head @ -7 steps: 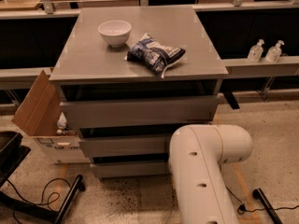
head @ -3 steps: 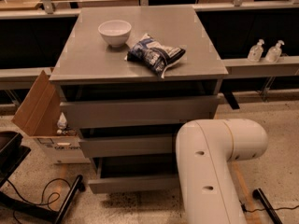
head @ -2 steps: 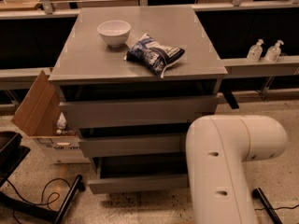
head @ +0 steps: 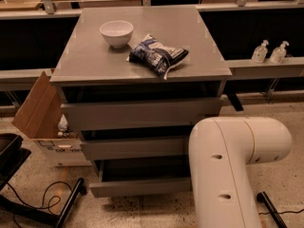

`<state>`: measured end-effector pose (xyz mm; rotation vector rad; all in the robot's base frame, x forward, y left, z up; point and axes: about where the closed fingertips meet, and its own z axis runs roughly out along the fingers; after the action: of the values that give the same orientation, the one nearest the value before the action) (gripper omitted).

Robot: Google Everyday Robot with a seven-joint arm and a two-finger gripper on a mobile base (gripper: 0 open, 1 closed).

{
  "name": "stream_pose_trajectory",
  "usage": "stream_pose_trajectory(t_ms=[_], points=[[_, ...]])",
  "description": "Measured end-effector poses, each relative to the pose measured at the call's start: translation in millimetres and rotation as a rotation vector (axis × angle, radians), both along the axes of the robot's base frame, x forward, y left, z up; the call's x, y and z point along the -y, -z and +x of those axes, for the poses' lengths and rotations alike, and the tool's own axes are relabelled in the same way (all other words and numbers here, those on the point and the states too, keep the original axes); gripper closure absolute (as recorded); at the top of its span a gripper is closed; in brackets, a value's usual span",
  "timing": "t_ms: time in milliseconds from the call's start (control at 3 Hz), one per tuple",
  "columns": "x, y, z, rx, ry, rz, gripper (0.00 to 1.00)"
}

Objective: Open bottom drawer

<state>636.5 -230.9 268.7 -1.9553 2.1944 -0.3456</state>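
Now the slim grey flat-fronted bottom drawer (head: 137, 186) stands pulled out past the front edge of the grey bench (head: 190, 37), with its dark, shallow inside showing behind the front panel. Two seconds back it sat almost flush under the mid-sized grey drawer front (head: 133, 147); it came forward about a second ago and has not shifted since. The tall grey top drawer front (head: 137, 113) looks unchanged.

My thick white arm link (head: 223, 175) fills the view below the bench's front right corner and covers the right end of the bottom drawer. It has slid to the right over these frames, and barely at all in the last one. The tool is out of sight behind or below that link, so I cannot tell how it is set.

On the bench top, the small white bowl (head: 116, 32) sits toward the back left corner. The crumpled blue-and-white snack bag (head: 157, 56) lies just beside it, nearer the front edge. Neither has moved. An open brown cardboard box (head: 35, 110) stands on the floor against the bench's left edge.
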Motion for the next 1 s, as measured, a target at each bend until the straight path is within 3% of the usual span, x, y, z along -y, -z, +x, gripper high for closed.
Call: stream_pose_trajectory(t_ms=[333,667,1000], points=[[-6.6,7.2,-5.9,-0.006,-0.004,0.031,0.52],[-24.9,25.1,-14.1,-0.004,-0.007,0.108,0.60],[-32.3,33.2,-17.0,0.005,-0.003,0.149,0.84]])
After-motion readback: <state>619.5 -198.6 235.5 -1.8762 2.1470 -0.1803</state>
